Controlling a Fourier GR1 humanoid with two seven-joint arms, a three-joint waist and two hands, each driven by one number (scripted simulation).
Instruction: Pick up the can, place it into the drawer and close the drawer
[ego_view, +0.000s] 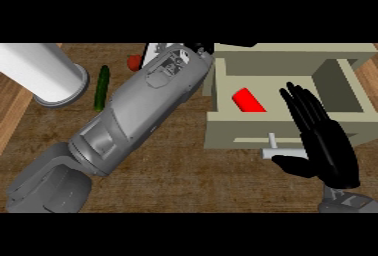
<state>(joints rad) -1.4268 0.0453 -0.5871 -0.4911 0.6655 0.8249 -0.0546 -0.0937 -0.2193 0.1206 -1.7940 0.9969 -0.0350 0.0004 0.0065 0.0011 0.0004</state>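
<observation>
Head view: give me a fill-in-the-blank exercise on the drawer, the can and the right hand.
The ____ can lies inside the open drawer.
The right hand, fingers straight, is by the drawer's white ____.
The green ____ lies beside the white cylinder.
Missing: red; handle; cucumber.

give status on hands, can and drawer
Right hand open, at drawer front by handle. Left hand at drawer's far-left corner. Can inside, drawer open. Nothing seen blocking the push.
</observation>
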